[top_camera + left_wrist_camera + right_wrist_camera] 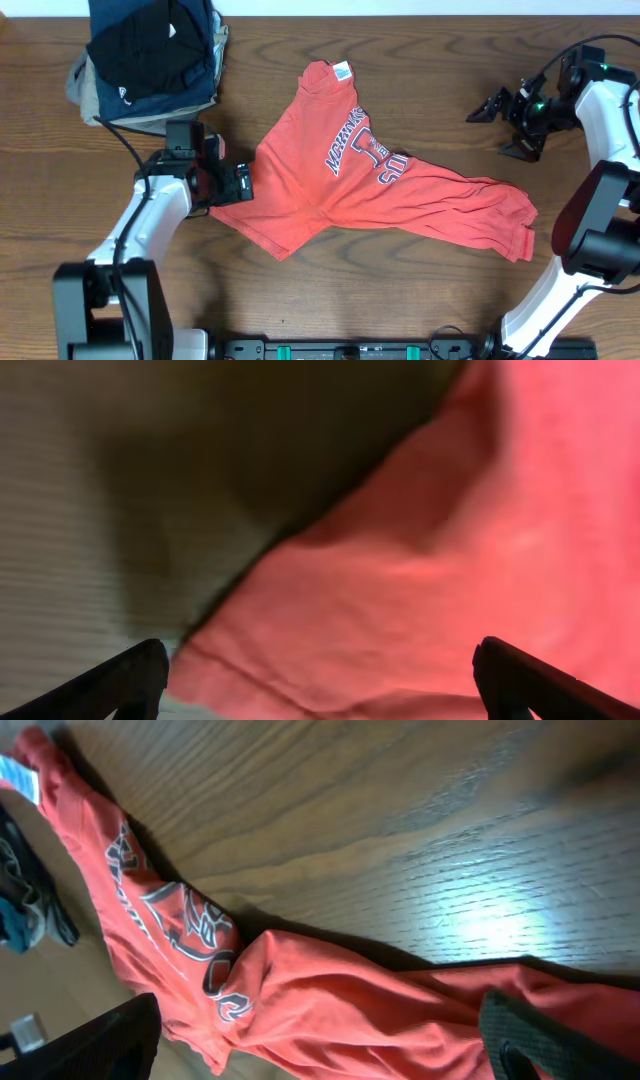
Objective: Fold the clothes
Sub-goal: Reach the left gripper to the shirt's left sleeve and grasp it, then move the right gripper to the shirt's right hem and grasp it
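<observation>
Your left gripper [238,184] is wide open at the left edge of the crumpled coral-red cotton T-shirt [380,190]. Right gripper [503,128], wide too, over open wood-grain table [400,295].

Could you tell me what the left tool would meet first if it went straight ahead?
The left tool would most likely meet the coral T-shirt first, at its near edge lying right ahead; depth is unclear.
</observation>
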